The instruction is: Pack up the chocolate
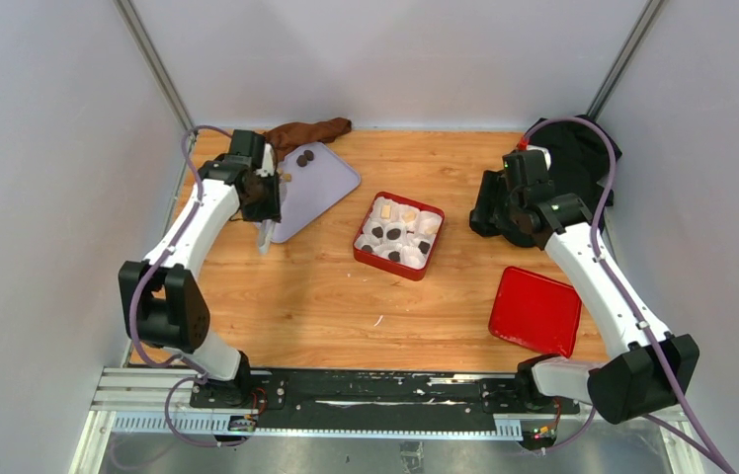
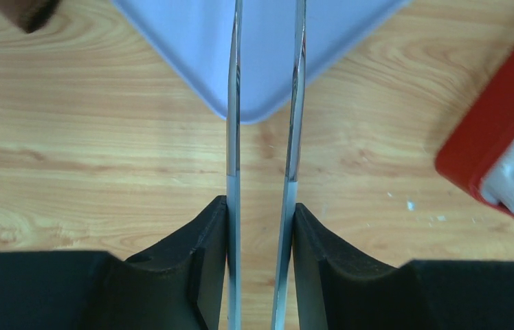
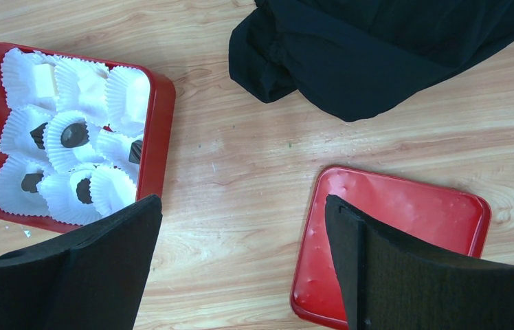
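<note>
Chocolate [image 1: 395,234] in two places. Sits mostly in white paper cups [image 3: 75,137] packed inside a red box [image 1: 385,264] at mid-table: dark pieces in several cups, pale ones along the far row. Lies also on a lavender tray [image 1: 331,183] left of the box: two dark pieces side by side near the far end, plus a small tan bit at the left edge, just beside the left gripper [image 1: 266,229].

Left gripper at the tray's near-left corner, well apart from the box. Carries two thin metal blades [image 2: 233,103], one flat against the inner face of each black finger, with a narrow strip of table [image 1: 326,296] and tray showing between. Shows nothing caught along the visible stretch; tips lost beyond the top edge of the wrist view. Cannot tell whether gripped as a tool or fixed on, nor whether anything is pinched at the tips.

Right gripper [image 3: 240,206] above bare wood, between the box and a red lid [image 3: 405,213]. Spreads its black fingers wide, clasping nothing.

Lid flat on the table, near-right of the box and apart from it. Brown cloth [image 1: 306,128] bunched just beyond the tray's far end. Black cloth [image 3: 392,55] heaped at the far right, behind the right gripper.
</note>
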{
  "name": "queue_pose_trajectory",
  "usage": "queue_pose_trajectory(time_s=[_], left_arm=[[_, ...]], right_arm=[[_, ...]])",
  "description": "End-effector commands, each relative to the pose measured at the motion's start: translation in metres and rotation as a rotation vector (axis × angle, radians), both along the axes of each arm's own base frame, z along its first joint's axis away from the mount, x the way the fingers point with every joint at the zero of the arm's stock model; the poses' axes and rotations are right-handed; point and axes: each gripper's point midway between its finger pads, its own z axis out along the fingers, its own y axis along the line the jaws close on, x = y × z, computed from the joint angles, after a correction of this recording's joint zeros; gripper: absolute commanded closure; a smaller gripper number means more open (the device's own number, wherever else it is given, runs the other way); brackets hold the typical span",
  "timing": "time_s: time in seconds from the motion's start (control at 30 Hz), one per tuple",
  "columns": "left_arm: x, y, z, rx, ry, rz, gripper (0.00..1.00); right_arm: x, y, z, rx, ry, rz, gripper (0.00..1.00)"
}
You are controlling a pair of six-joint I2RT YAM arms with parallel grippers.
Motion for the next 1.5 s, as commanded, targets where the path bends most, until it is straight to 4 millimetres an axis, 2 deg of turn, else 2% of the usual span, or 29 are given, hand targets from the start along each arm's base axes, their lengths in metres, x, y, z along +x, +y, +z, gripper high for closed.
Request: queue_pose_trajectory(time_s=[0.0,0.1,0.13,0.17,0.23,0.4,0.57,0.7,0.83,1.27,1.33,1.47], left_arm=[[-0.020,-0.048,0.016,-0.054,-0.038,-0.196,1.00],[-0.038,-0.094,0.026,-0.086,-0.061,-0.375,1.00],[-0.049,-0.117,0.029,-0.108,-0.061,-0.460,1.00],[-0.055,-0.126,0.030,-0.112,-0.062,-0.503,1.00],[-0.075,-0.158,0.027,-0.129,-0.044,-0.626,1.00],[-0.108,-0.201,0.010,-0.163,0.039,-0.784,1.00],[-0.126,-0.233,-0.003,-0.173,0.095,-0.880,1.00],[-0.132,-0.247,-0.007,-0.177,0.114,-0.916,1.00],[-0.130,-0.249,-0.014,-0.168,0.134,-0.917,1.00],[-0.123,-0.265,-0.017,-0.198,0.154,-0.924,1.00],[-0.122,-0.266,-0.018,-0.200,0.159,-0.920,0.96],[-0.121,-0.265,-0.019,-0.195,0.158,-0.913,0.79]], right_arm=[[0.003,0.000,0.006,0.012,-0.009,-0.011,0.08],[0.003,-0.001,0.006,0.012,-0.012,-0.016,0.08],[0.003,-0.001,0.006,0.012,-0.012,-0.015,0.08],[0.002,-0.002,0.006,0.011,-0.013,-0.018,0.08],[0.002,-0.002,0.006,0.012,-0.015,-0.018,0.08],[-0.001,-0.003,0.007,0.014,-0.019,-0.021,0.08],[-0.005,-0.006,0.007,0.005,-0.017,-0.029,0.08],[-0.008,-0.007,0.006,0.005,-0.014,-0.032,0.08],[-0.009,-0.009,0.005,0.000,-0.013,-0.038,0.08],[-0.007,-0.009,0.005,-0.009,-0.007,-0.034,0.08],[-0.007,-0.009,0.004,-0.010,-0.007,-0.033,0.08],[-0.007,-0.009,0.004,-0.014,-0.006,-0.033,0.08]])
